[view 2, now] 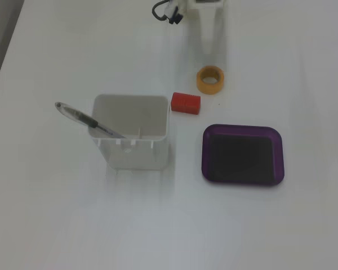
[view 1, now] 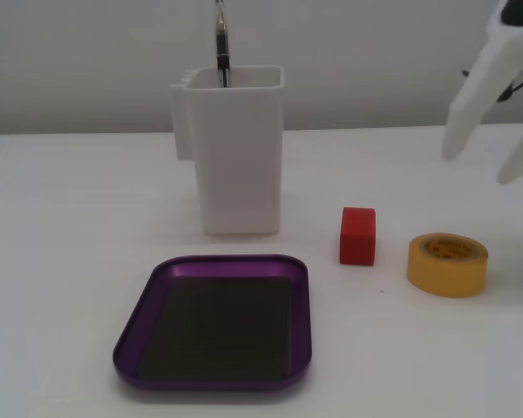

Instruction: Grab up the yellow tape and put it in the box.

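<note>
The yellow tape [view 1: 447, 264] lies flat on the white desk [view 1: 61, 235], just right of a red cube [view 1: 357, 235] and well apart from the purple box [view 1: 157, 296], which sits empty at the near left. The gripper [view 1: 486, 170] hangs in the air above and beyond the tape, its white fingers [view 1: 466, 109] apparently spread and holding nothing. A pen [view 2: 87, 121] leans in the tall white container [view 1: 235, 165].

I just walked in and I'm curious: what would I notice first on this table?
Probably the purple box lying empty at the front in a fixed view, with the tall white container behind it holding a pen. To the right sit a small red cube and the yellow tape, with the white gripper hanging open above the tape.
</note>
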`<action>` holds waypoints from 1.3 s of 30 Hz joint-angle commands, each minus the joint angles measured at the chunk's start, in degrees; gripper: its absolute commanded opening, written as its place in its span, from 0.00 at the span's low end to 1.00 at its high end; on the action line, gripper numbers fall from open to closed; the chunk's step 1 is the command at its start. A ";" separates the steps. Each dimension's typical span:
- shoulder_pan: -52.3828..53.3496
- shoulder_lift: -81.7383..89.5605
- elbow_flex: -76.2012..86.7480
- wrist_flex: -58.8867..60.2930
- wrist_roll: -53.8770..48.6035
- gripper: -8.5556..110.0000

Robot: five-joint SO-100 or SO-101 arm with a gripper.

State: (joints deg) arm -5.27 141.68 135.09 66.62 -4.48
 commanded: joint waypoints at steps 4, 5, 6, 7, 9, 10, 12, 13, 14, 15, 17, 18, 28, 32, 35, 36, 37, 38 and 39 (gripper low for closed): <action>-2.46 -25.58 -16.44 6.33 6.33 0.26; -2.46 -28.48 -17.84 6.24 6.50 0.26; -2.29 -30.94 -18.54 5.98 6.50 0.26; -2.02 -33.40 -18.98 5.98 6.42 0.26; -1.85 -37.44 -19.78 5.98 6.15 0.26; -1.85 -38.85 -19.95 5.98 6.06 0.26; -1.76 -40.25 -19.95 5.71 5.98 0.26; -1.76 -40.34 -19.42 4.92 5.98 0.26; -1.76 -40.34 -19.16 4.22 5.98 0.26; -1.76 -40.34 -19.07 3.78 5.98 0.26; -1.76 -40.61 -19.07 2.81 5.98 0.26; -1.76 -40.96 -19.07 2.20 5.98 0.26; -1.67 -43.07 -10.72 -8.17 6.06 0.11; -2.11 -42.10 -10.81 -7.82 6.68 0.07; -2.72 -40.17 -13.10 -4.04 6.77 0.07; -2.72 -38.50 -14.85 -2.81 6.94 0.07; -2.81 -36.65 -16.44 -1.76 7.91 0.07; -3.08 -34.63 -18.02 -0.62 8.70 0.07; -4.22 -32.70 -19.69 0.62 8.96 0.07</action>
State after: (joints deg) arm -8.17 103.01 120.50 64.42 3.60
